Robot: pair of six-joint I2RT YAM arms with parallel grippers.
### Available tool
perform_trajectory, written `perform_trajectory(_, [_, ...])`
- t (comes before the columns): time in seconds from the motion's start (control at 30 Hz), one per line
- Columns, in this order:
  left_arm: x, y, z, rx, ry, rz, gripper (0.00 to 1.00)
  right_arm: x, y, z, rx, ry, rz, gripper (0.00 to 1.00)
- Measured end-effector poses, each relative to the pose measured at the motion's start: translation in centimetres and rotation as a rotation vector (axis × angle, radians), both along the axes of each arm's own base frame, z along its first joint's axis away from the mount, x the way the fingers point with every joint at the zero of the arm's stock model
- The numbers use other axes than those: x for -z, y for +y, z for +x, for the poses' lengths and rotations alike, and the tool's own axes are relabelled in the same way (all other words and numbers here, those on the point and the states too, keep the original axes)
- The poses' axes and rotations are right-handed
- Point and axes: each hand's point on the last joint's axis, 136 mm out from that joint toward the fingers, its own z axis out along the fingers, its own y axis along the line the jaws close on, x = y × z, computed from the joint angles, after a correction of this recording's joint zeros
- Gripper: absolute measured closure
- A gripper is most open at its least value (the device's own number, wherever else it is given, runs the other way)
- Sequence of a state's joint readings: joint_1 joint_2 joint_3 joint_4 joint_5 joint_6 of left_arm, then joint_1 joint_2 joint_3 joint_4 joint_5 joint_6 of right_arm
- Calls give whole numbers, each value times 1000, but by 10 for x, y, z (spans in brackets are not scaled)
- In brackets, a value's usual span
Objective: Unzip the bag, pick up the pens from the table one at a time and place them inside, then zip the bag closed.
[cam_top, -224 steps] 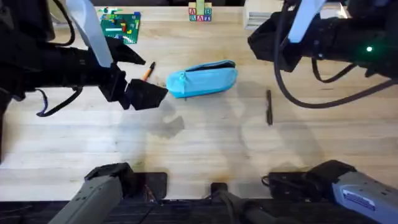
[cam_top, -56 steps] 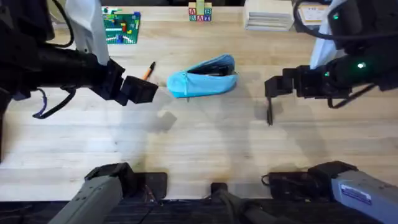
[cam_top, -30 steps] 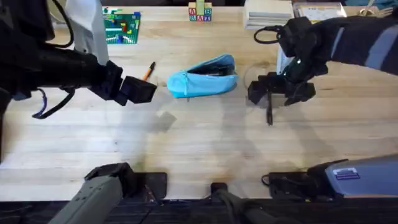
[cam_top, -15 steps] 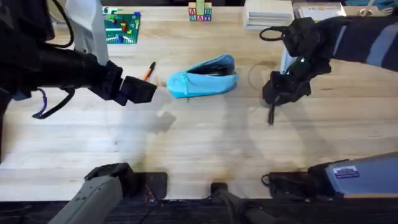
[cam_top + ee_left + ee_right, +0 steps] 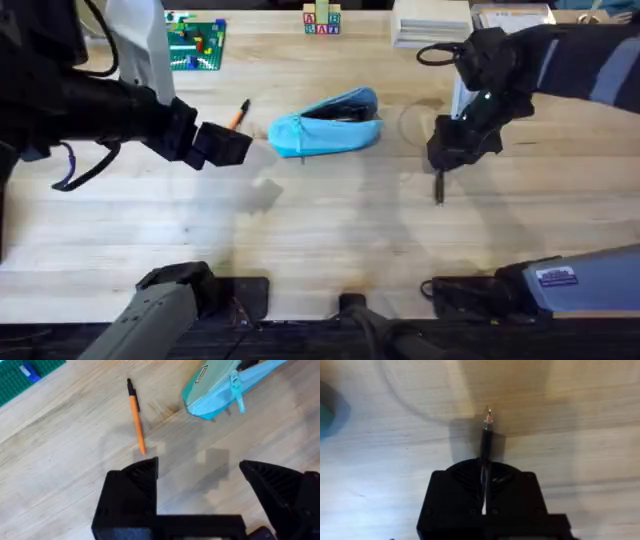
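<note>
Overhead: right gripper down on the black pen, right of the light blue pouch, which lies unzipped mid-table. Grip looks near the middle, but the pen may pivot or drop on lift

Left wrist: left gripper fingers wide apart, empty; orange pen lies beside the pouch's zipper pull

Right wrist: fingers clamped together on the black pen, tip sticking out; it could catch the pouch opening

Right pincer closed (on black pen).
</note>
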State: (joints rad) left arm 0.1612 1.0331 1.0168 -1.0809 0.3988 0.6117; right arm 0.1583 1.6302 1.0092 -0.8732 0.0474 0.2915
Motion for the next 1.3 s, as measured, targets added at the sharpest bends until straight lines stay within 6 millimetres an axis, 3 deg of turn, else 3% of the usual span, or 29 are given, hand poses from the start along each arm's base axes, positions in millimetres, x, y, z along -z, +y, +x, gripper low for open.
perform_trajectory(0.17, [0, 0, 0, 0, 0, 0, 7, -17, -2, 7, -36, -5, -11, 969])
perform_trajectory(0.47, [0, 0, 0, 0, 1, 0, 7, -98, 4, 44, -146, -243, 8, 969])
perform_trajectory(0.73, [0, 0, 0, 0, 0, 0, 7, -144, 6, 58, -324, -388, -17, 969])
perform_trajectory(0.97, [0, 0, 0, 0, 0, 0, 7, -158, 16, 63, -547, -450, -56, 969])
perform_trajectory(1.3, [0, 0, 0, 0, 0, 0, 7, -162, 53, 64, -951, -488, -112, 969])
